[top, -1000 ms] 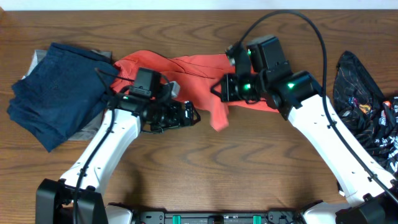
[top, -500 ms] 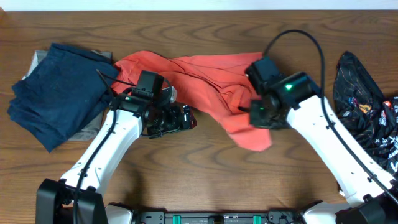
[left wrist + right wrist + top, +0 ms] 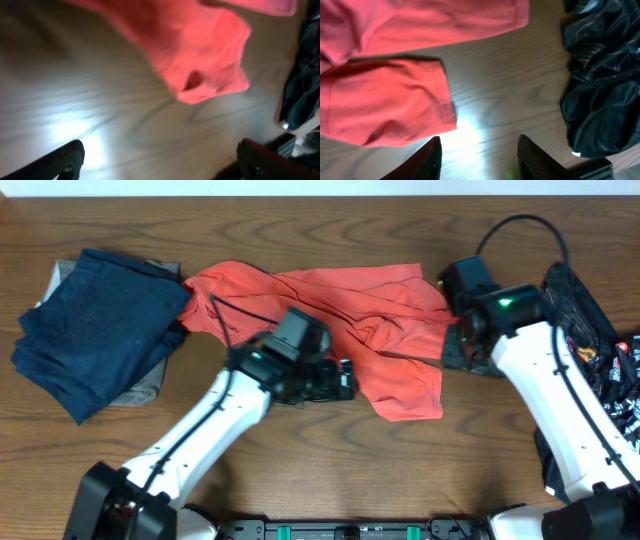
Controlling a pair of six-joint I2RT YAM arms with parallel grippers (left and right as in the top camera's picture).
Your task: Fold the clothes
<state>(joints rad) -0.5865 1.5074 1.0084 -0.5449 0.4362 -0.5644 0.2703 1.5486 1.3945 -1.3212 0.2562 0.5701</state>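
Observation:
The coral-red T-shirt [image 3: 340, 315] lies rumpled across the middle of the table, one flap reaching toward the front [image 3: 405, 395]. My left gripper [image 3: 345, 380] hovers at its front edge, open wide. In the left wrist view only wood lies between the fingers [image 3: 65, 160], with the red shirt [image 3: 200, 55] beyond them. My right gripper [image 3: 462, 352] is just right of the shirt, open and empty. Its fingers [image 3: 427, 160] frame bare wood, the red shirt [image 3: 385, 100] to their left. Navy clothes [image 3: 95, 330] lie far left. The black patterned garment [image 3: 590, 350] lies far right.
A grey piece [image 3: 140, 390] peeks out under the navy pile. The black garment [image 3: 600, 75] lies close to the right of my right gripper [image 3: 480, 160]. It also shows at the right edge of the left wrist view [image 3: 300, 85]. Cables loop over both arms.
My right gripper pulled the shirt's edge to the right, opened and let it go; the flap now lies flat. My left arm moved right along the shirt's front edge, still open.

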